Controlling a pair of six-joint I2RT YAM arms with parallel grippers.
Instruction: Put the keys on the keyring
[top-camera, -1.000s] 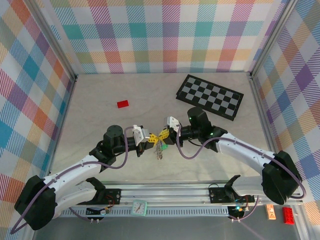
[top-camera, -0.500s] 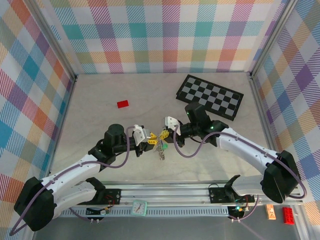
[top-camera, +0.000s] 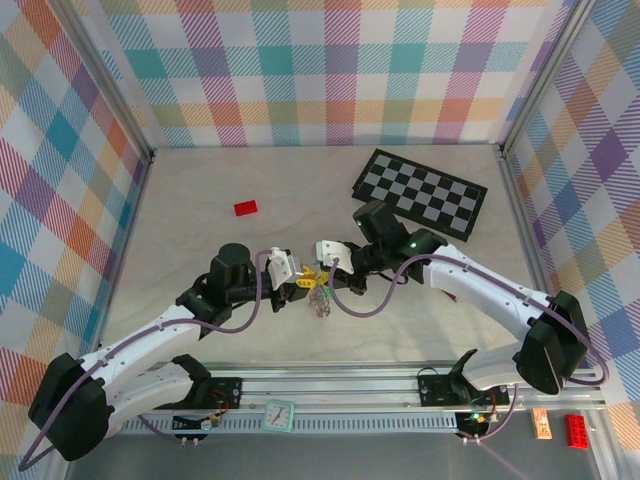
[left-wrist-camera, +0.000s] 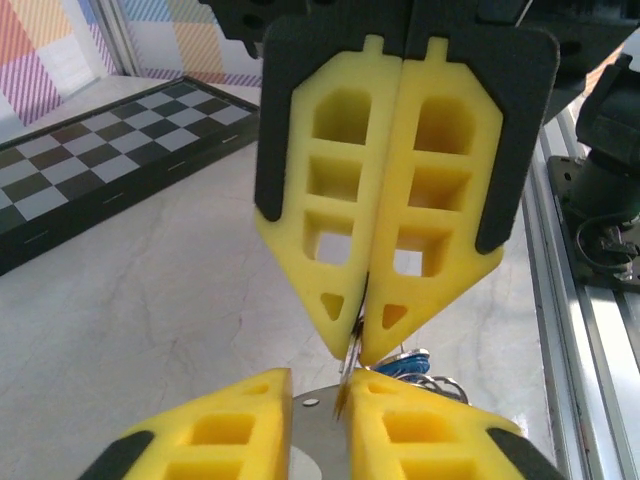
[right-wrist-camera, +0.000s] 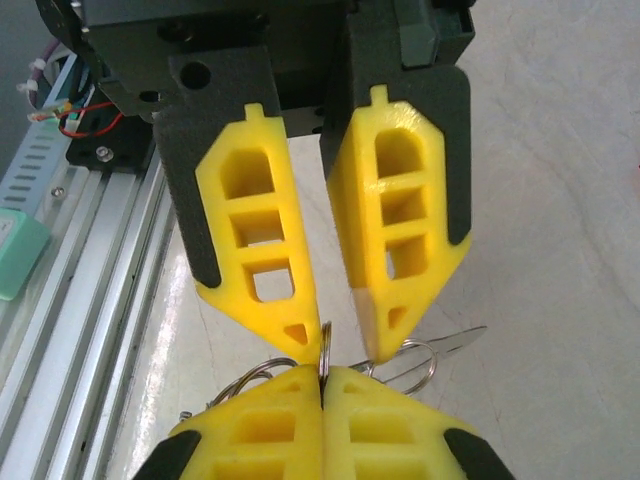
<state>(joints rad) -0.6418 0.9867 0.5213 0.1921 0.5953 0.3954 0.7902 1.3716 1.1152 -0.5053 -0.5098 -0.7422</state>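
Keyring (right-wrist-camera: 324, 345): thin silvery wire loop, seen edge-on, pinched between the fully closed jaws of the right gripper (top-camera: 322, 271); further loops fanned out just right of the pads in the right wrist view.
Keys (top-camera: 320, 302): small bunch just below the meeting fingertips, near mid-tabletop; blue key (left-wrist-camera: 405, 362) just beside the left gripper's pads.
Left gripper (top-camera: 299, 284): tip to tip with the right gripper; jaws parted by a narrow gap, flat silvery metal within it; whether gripped, not discernible.
Tabletop (top-camera: 200, 240): pale, bare all round the grippers; open room toward the left wall, far wall and near rail (top-camera: 350, 385).
Red block (top-camera: 245, 208): far left, well apart from both arms.
Checkerboard (top-camera: 420, 192): far right, tilted, its near-left corner just beside the right arm's wrist, apart from the right wall.
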